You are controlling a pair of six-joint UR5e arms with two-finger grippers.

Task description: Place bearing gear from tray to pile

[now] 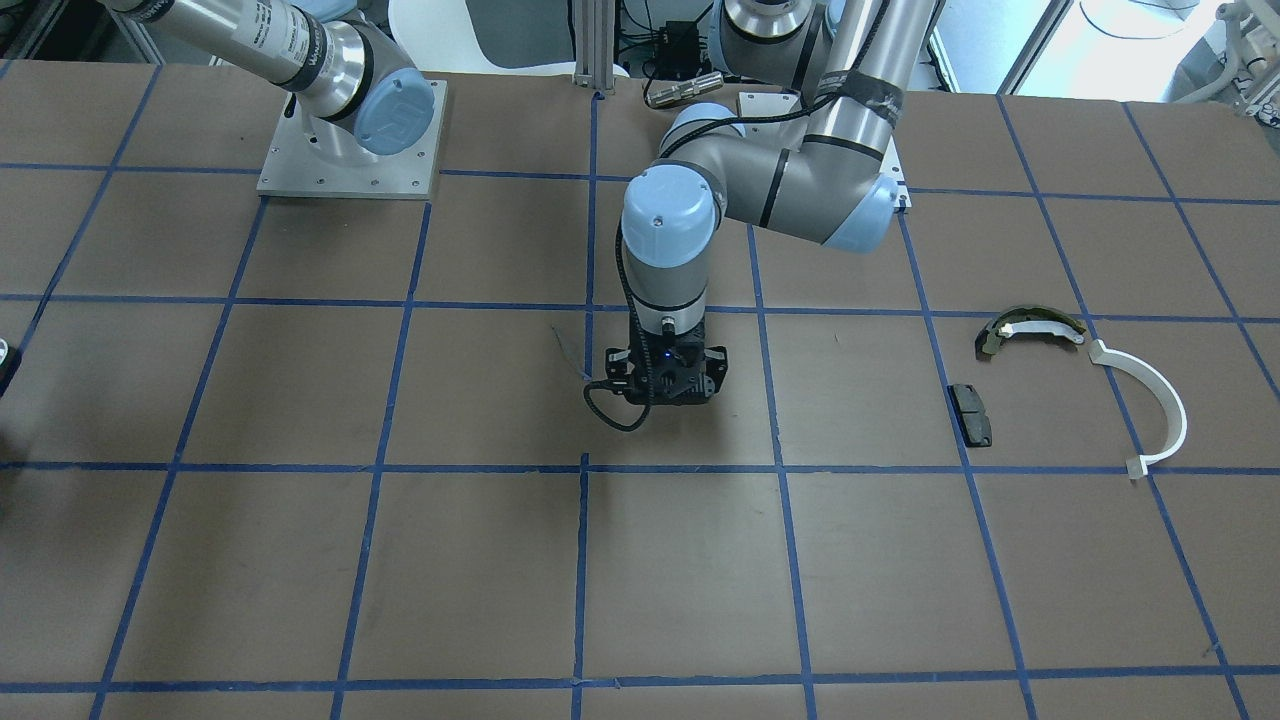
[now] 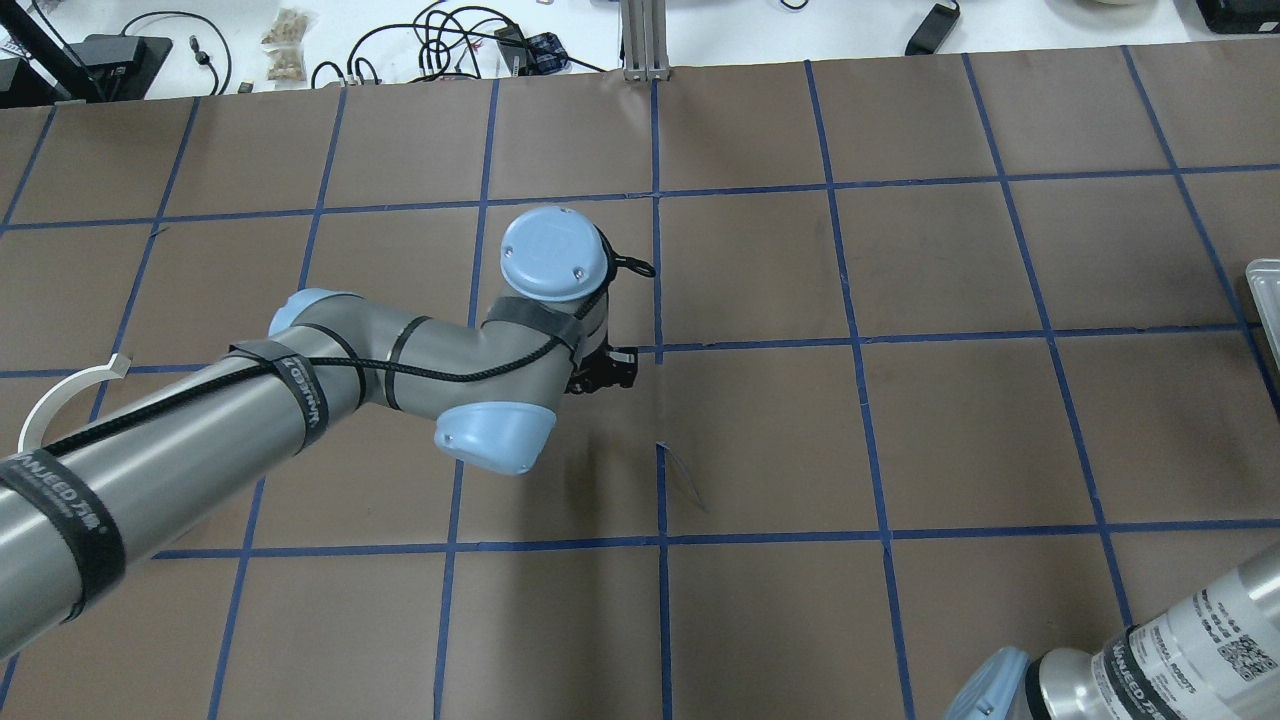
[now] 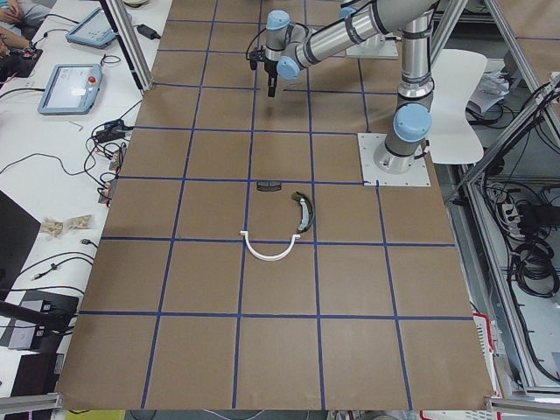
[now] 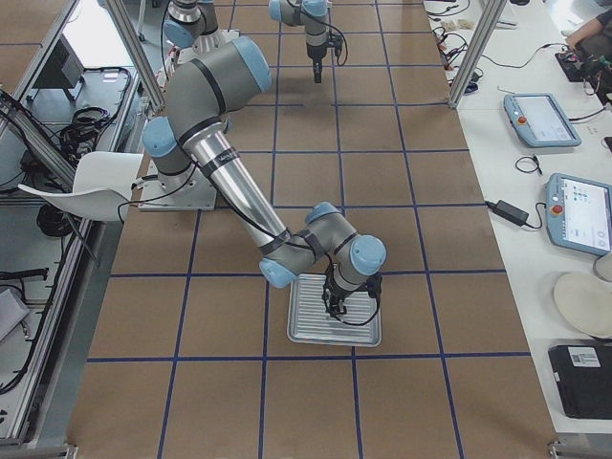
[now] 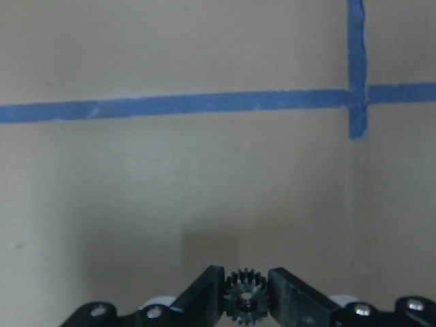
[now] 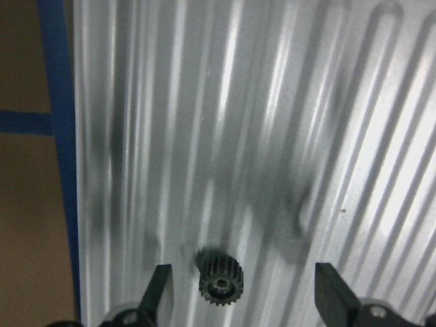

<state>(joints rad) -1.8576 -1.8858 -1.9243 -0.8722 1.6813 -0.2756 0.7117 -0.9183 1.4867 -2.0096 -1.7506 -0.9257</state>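
Note:
My left gripper (image 5: 246, 301) is shut on a small black bearing gear (image 5: 245, 293) and holds it over the middle of the table (image 1: 665, 397), far from the pile. The pile lies on the table: a white half-ring (image 1: 1152, 408), a dark olive curved shoe (image 1: 1030, 327) and a flat black pad (image 1: 971, 413). My right gripper (image 6: 245, 289) is open over the ribbed metal tray (image 6: 327, 136). A second black gear (image 6: 221, 279) lies on the tray between its fingers, nearer the left finger.
The tray (image 4: 308, 325) sits at the table's end on my right, its corner just showing in the overhead view (image 2: 1266, 300). The brown table carries a blue tape grid (image 1: 585, 470). Cables and tablets lie beyond the far edge (image 4: 545, 120).

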